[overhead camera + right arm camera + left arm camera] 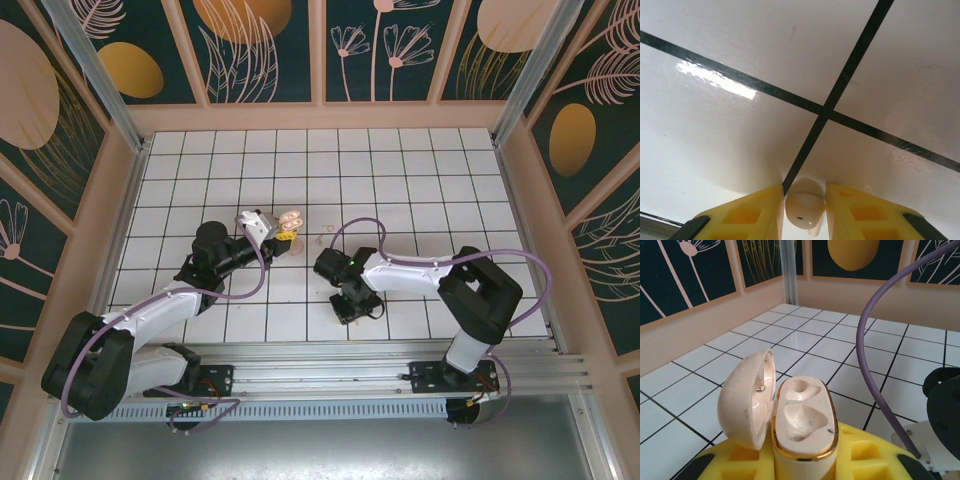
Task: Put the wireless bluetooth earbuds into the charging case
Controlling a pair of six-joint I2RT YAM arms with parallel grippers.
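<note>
White tiled tabletop [400,170], black grid lines, boxed in by dark flower-painted walls [265,45]. Left gripper [283,232] sits left of centre, clamped narrow on the charging case [805,440]. Case lid [747,400] stands open to the left; two empty wells face up inside a gold rim. Purple cable [875,340] arcs past on the right. Right gripper [805,214] is near mid-table, nearer than the case, pointing down close over a grid crossing. Its yellow fingers [747,215] are drawn in almost together, around one pale earbud [804,206], not yet closed on it. Faint pale curl [325,238] on the tiles just right of the case, too small to name.
</note>
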